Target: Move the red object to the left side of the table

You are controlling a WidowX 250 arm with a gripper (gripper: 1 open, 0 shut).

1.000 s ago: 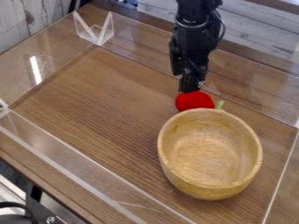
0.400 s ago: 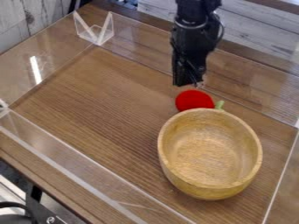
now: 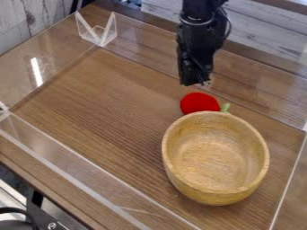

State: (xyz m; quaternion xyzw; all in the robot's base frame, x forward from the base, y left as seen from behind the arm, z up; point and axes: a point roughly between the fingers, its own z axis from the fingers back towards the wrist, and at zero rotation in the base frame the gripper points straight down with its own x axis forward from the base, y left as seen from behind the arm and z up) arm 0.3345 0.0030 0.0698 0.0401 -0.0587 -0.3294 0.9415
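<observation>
Matte and rounded, the red object with its small green leafy tip sits on the brown wood-grain table, right of centre, just beside the far rim of the smooth, light wooden bowl, whose rim hides its lower edge. My tool, dark and hard-edged, hangs point-down just above the fruit without holding it, and I cannot tell how far its jaws stand apart; my arm is cut off by the top edge

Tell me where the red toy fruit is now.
The red toy fruit lies on the table's right half, just behind the wooden bowl, directly below the pincer.
</observation>
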